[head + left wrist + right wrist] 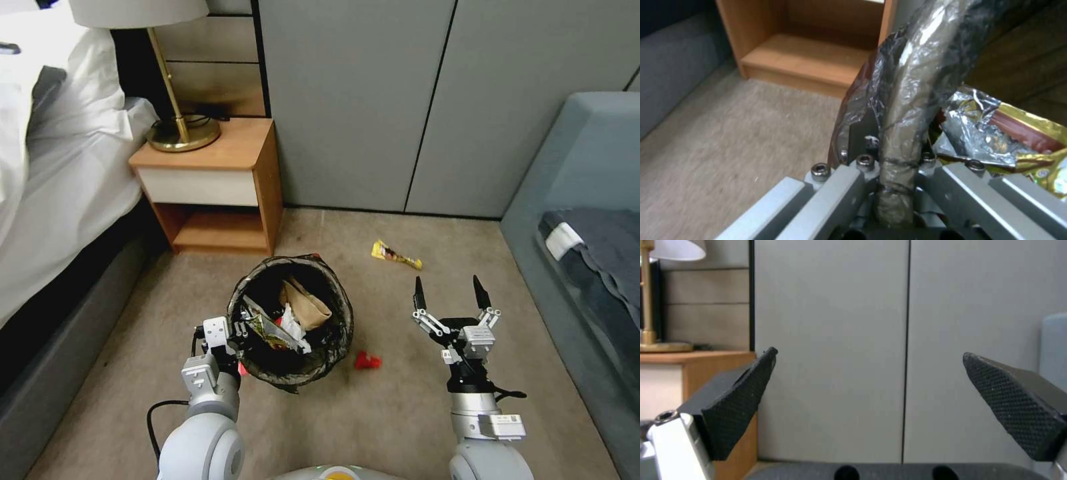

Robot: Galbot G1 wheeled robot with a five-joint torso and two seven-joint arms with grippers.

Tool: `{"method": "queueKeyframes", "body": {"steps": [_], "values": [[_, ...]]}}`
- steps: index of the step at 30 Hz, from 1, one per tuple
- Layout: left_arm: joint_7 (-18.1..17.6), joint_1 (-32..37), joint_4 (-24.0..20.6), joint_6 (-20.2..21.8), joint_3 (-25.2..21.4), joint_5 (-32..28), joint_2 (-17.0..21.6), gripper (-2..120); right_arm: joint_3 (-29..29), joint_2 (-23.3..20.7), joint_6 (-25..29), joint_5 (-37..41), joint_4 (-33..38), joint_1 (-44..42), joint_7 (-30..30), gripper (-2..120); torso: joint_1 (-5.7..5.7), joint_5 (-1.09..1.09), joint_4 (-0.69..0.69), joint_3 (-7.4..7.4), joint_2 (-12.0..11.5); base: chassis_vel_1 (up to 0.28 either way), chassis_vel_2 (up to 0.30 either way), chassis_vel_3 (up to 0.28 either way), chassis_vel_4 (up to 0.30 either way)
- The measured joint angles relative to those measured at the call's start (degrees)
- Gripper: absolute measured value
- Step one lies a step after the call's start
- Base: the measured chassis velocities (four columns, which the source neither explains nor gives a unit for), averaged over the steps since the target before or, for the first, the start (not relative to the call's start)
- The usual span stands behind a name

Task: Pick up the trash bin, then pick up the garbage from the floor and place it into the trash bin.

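The trash bin (pixel 339 293), lined with a dark bag, is in front of me at centre left, and my left gripper (pixel 235 335) is shut on its left rim. The left wrist view shows that bag-wrapped rim (pixel 911 83) clamped between the left gripper (pixel 894 158) fingers. A brown paper bag (pixel 308 305), a foil snack wrapper (pixel 996 133) and white tissue lie inside the bin. Garbage on the carpet: a yellow wrapper (pixel 396 254) beyond the bin and a small red piece (pixel 367 361) right of it. My right gripper (pixel 448 288) (pixel 869 355) hangs open and empty, right of the red piece.
A wooden nightstand (pixel 220 180) with a brass lamp (pixel 181 130) stands behind the bin. A bed (pixel 60 187) runs along the left and a grey-blue sofa (pixel 587 220) along the right. Grey cabinet doors (pixel 400 100) close off the back. Open carpet lies between the arms.
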Motion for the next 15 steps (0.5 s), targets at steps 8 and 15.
{"method": "queueKeyframes", "body": {"steps": [8, 15], "values": [[-0.01, 0.06, -0.17, 0.10, 0.05, -0.01, 0.01, 0, 0.26, 0.06, 0.87, -1.29, -0.27, 0.37, -0.15, 100, -0.01, 0.00, 0.00, -0.01, 0.00, -0.063, 0.055, 0.049, -0.057], [-0.05, 0.08, -0.27, 0.15, 0.09, -0.09, 0.05, 0, 0.21, 0.05, 0.88, -1.25, -0.18, 0.40, -0.20, 100, -0.01, 0.00, -0.01, -0.01, 0.00, 0.032, -0.019, -0.033, 0.013]]}}
